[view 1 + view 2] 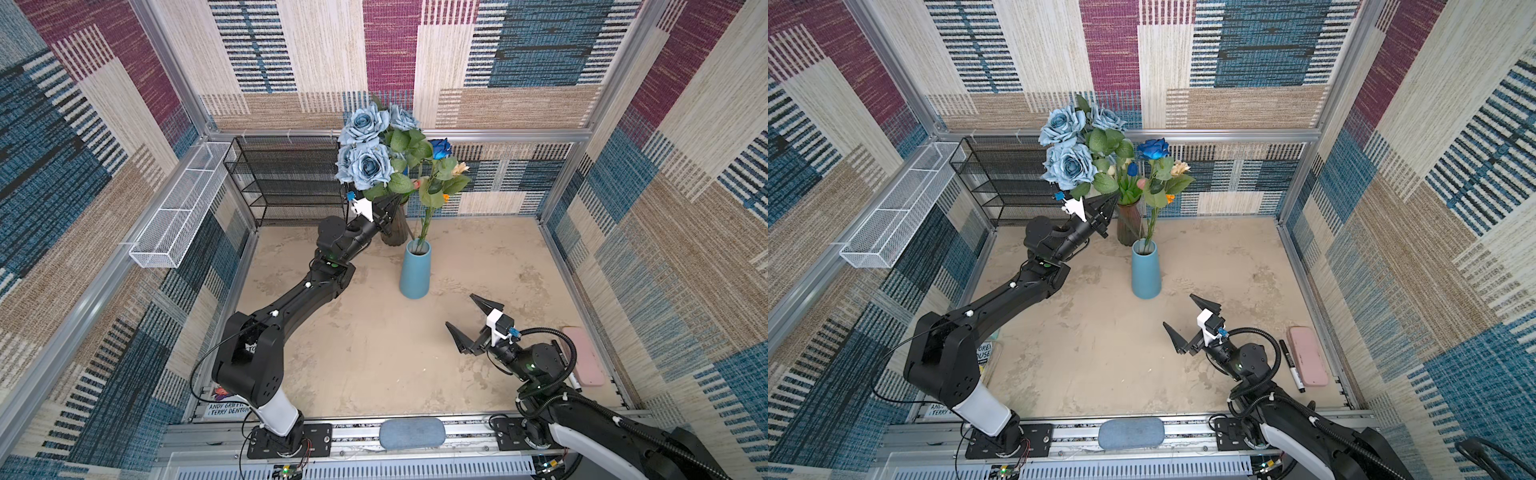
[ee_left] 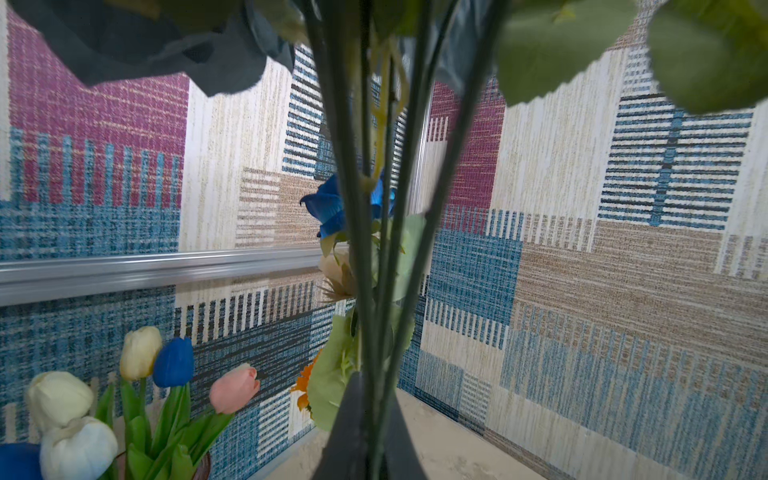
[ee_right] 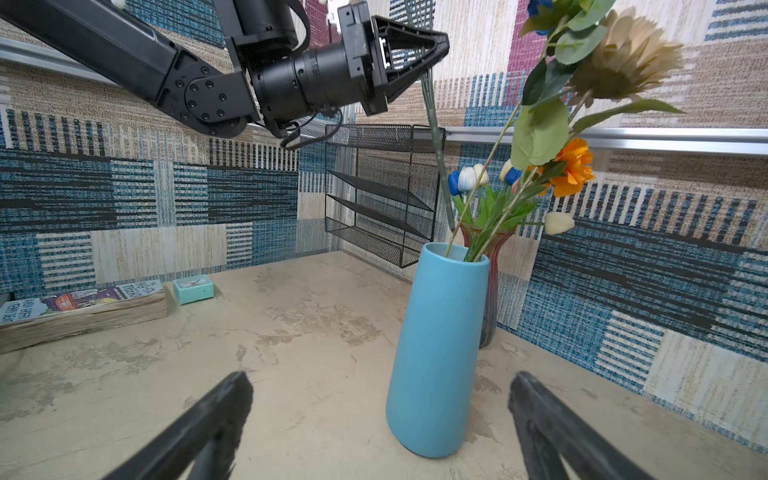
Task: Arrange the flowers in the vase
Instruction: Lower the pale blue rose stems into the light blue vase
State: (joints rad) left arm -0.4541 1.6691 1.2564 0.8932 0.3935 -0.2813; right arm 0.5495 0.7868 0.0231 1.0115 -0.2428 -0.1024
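A light-blue vase stands mid-table and holds stems with a bright-blue rose, a beige bloom and an orange bloom. Behind it a dark glass vase holds tulips. My left gripper is shut on the stems of the dusty-blue rose bunch, held up in the air. The stem's lower end hangs just above the vase rims. My right gripper stands open and empty, low in front of the blue vase.
A black mesh shelf and a white wire basket line the back left. A book and a small teal clock lie at the left. A pink case and a marker lie at the right.
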